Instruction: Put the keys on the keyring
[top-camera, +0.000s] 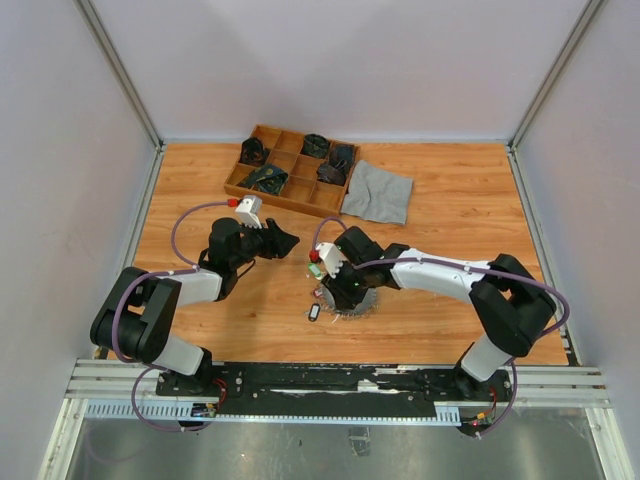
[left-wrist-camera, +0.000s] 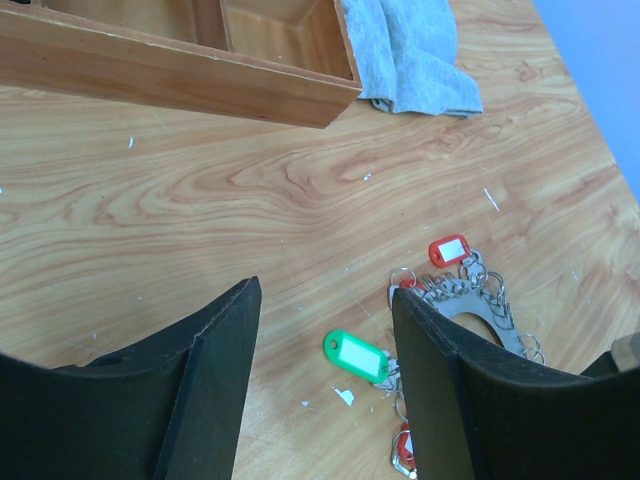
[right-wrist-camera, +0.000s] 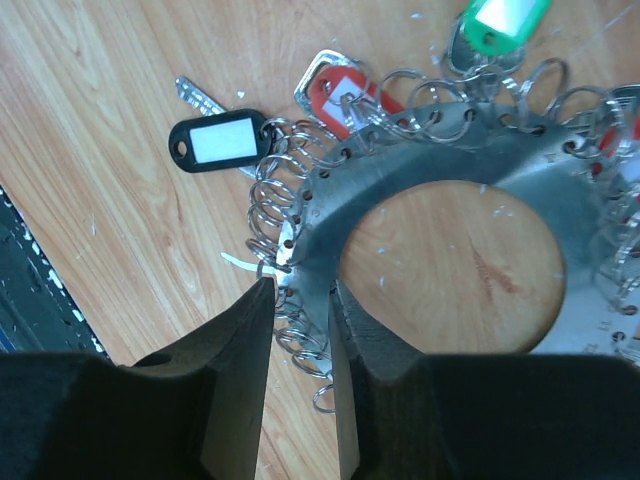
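Lying nearest the counter (top-camera: 450, 230) front edge, the black-tagged key (right-wrist-camera: 215, 140) is sitting just off the keyring (right-wrist-camera: 450, 150) on its left side, blade angling away from the ring. Right beside it the right hand (right-wrist-camera: 300, 290) is hovering part open over the keyring's flat band. Farther back the left hand (left-wrist-camera: 325, 290) is hovering released and empty, with the key lying nearer and to its right.

right wrist: keyring (right-wrist-camera: 320, 210) cut off at right | tray (top-camera: 285, 199) out of view
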